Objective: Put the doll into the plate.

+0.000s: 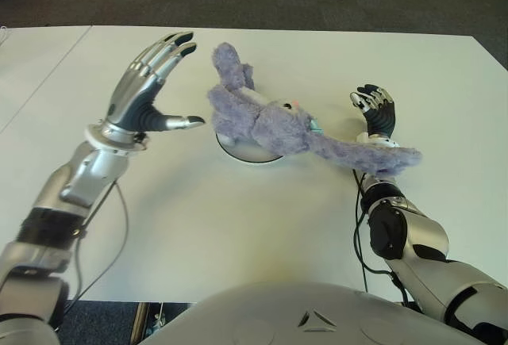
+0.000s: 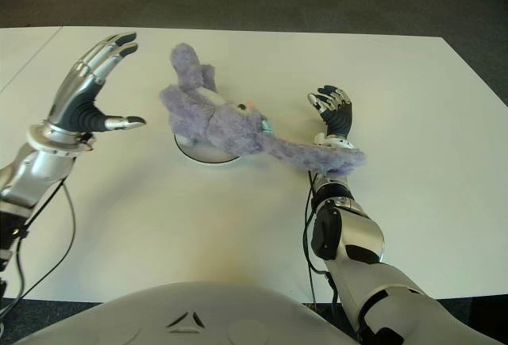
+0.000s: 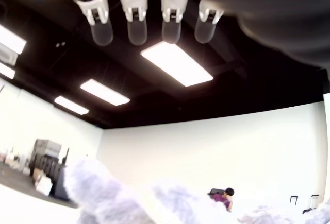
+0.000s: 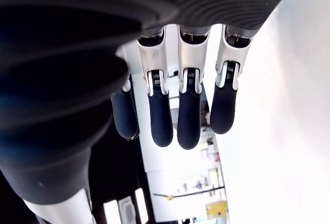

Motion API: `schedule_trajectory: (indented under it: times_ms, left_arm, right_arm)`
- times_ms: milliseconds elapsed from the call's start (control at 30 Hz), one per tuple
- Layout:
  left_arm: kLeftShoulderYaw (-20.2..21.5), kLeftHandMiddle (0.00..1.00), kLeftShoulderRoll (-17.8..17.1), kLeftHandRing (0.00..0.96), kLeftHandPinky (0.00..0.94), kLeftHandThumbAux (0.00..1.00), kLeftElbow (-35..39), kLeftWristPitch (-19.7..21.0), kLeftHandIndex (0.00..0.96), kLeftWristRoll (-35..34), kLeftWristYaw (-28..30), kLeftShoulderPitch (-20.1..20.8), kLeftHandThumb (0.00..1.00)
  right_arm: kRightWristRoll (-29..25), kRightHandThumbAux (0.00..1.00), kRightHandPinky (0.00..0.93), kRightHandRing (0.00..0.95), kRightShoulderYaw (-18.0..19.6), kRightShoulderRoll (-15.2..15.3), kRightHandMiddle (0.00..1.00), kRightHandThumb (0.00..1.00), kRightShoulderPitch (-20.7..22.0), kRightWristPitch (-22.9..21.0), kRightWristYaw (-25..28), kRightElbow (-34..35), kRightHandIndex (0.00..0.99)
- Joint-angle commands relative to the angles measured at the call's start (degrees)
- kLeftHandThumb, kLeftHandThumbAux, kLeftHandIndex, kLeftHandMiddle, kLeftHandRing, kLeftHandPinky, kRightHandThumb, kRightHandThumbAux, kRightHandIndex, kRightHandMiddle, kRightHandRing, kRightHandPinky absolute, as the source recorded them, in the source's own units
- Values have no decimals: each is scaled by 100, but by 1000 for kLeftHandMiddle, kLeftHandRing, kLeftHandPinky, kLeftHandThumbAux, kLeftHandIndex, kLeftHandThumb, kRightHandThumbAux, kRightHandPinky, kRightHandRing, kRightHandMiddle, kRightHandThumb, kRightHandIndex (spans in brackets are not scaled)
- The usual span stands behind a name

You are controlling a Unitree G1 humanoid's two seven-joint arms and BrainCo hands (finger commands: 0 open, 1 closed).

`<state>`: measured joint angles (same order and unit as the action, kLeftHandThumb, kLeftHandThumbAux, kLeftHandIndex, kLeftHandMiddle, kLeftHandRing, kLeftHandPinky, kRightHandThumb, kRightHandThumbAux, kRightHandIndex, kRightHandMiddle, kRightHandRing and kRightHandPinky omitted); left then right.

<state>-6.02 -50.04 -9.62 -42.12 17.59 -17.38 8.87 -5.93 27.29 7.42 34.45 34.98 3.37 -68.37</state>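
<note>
The purple doll point(image 1: 270, 123) lies across the white plate point(image 1: 242, 153), one limb draped over the right hand point(image 1: 375, 111), whose fingers are relaxed, while the left hand point(image 1: 151, 83) stands spread wide beside it, probably just released.

White surface point(image 1: 238, 226), seam visible at its left side. One white round plate point(image 1: 242, 151) sits near centre. Purple plush doll point(image 1: 274, 123) lies across the plate, one long limb trailing rightward off it.
</note>
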Motion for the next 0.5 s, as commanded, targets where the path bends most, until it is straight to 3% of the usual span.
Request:
schedule_trajectory:
  times_ms: [33, 133, 233, 300, 400, 500]
  left_arm:
    - [308, 0, -194, 0, 0, 241, -944, -524, 0, -1049, 1075, 36, 31]
    - [260, 0, 63, 0, 0, 247, -1554, -761, 0, -1140, 1264, 388, 37]
    - [93, 0, 587, 0, 0, 246, -3081, -1072, 0, -726, 1124, 1261, 34]
    - [31, 0, 855, 0, 0, 268, -3767, -1135, 0, -437, 827, 1618, 18]
    - [-4, 0, 1149, 0, 0, 298, -4234, -1067, 0, -147, 368, 1911, 2]
    - [0, 0, 1223, 0, 0, 304, -4465, -1152, 0, -47, 277, 2049, 0]
  right_arm:
    - [-99, 817, 337, 370, 3, -805, 360, 77, -1327, -405, -123, -834, 340]
    - [-85, 810, 336, 363, -11, -796, 357, 75, -1309, -423, -144, -836, 336]
    - [-80, 810, 339, 361, -17, -791, 354, 74, -1299, -422, -157, -837, 331]
    - [-84, 813, 350, 364, -16, -788, 354, 74, -1295, -417, -155, -837, 329]
    - [-93, 820, 352, 369, -14, -780, 357, 80, -1286, -423, -153, -838, 333]
    - [-99, 824, 358, 373, -16, -771, 358, 91, -1281, -432, -153, -838, 336]
